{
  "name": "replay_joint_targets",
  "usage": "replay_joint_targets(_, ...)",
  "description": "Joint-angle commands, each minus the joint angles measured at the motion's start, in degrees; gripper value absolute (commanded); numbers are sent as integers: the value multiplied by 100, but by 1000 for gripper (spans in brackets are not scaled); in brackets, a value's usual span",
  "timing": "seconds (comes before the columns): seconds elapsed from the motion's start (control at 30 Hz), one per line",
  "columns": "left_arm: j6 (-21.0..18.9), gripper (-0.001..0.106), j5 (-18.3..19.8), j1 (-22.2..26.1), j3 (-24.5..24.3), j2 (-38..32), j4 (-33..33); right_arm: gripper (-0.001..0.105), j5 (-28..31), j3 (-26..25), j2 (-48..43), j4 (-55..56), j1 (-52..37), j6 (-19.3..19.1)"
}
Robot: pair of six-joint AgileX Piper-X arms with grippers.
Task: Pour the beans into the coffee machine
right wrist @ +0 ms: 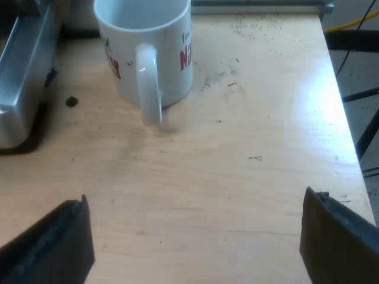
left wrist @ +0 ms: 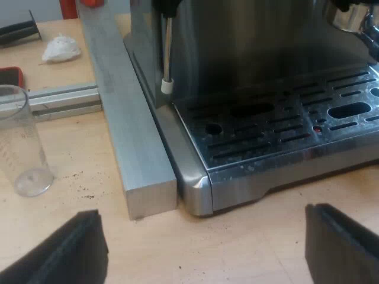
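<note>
- Currently, our left pincer (left wrist: 201, 236) is open: its two black fingers (left wrist: 65, 254) stand wide apart, with bare tabletop (left wrist: 71, 148) between them and nothing gripped.
- We see the left pincer low over the tabletop, facing the corner of the espresso machine (left wrist: 249, 53) at its drip tray (left wrist: 284, 130).
- The measuring glass (left wrist: 23, 142) stands upright on the tabletop, apart from the machine. A metal bar (left wrist: 127, 130) lies between the two, just beside the machine's base.
- The glass wall is clear, and we see the tabletop through it. A few dark crumbs (left wrist: 80, 177) lie scattered near its foot.
- The steam wand (left wrist: 167, 53) hangs down at the machine's front, its white tip just above the corner of the drip tray.
- A crumpled white wad (left wrist: 61, 48) lies on the tabletop beyond the glass.
- Our right pincer (right wrist: 195, 231) is likewise open, its fingers wide apart over bare tabletop and gripping nothing.
- A white mug (right wrist: 148, 47) with red lettering stands upright ahead of the right pincer, with its handle (right wrist: 149, 83) turned toward the pincer. It is near the machine's side and well apart from the tabletop's edge (right wrist: 346, 148).
</note>
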Motion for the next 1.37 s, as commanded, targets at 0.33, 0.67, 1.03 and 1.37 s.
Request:
replay_joint_targets(0.33,-6,72,40,2,-19,-783,-96,74,-29,0,-271,-18,-11,-40)
replay_joint_targets(0.67,51,72,30,2,-19,-783,-96,74,-29,0,-271,-18,-11,-40)
replay_joint_targets(1.03,52,72,30,267,39,-783,-196,74,-29,0,-271,-18,-11,-40)
replay_joint_targets(1.37,52,72,30,516,44,-795,-208,74,-29,0,-271,-18,-11,-40)
